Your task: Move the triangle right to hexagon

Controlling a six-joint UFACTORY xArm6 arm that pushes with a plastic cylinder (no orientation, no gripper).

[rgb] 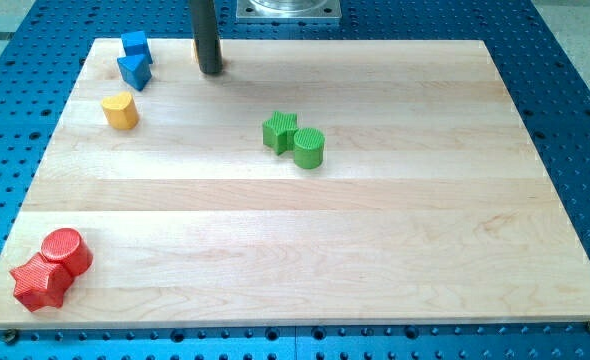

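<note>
A: Here we are, top of the board [375,250], and my tip [210,71] sits down on the wood near the far edge, just to the right of the two blue blocks.

B: No jaws on it, mind you. It's a bare rod, holding nothing, touching nothing.

A: Right. The blue triangle [134,71] looks like the one to move, sitting just below the blue block [134,44] in the top left corner, the two of them touching or near enough.

B: And the hexagon?

A: Hard to call. The yellow block [121,110] mostly hidden behind the rod might be it, though little of its shape shows from here. The green star [280,131] and green cylinder [309,147] sit mid-board, the red pair [50,268] down at the bottom left.

B: So what stage is this?

A: Approach, I'd say. No contact made yet, and the tip is on the triangle's right, the wrong side for a rightward shove.

B: So it needs to swing round?

A: To the triangle's left, I'd judge, without clipping the other blue block, then push it across.
</note>
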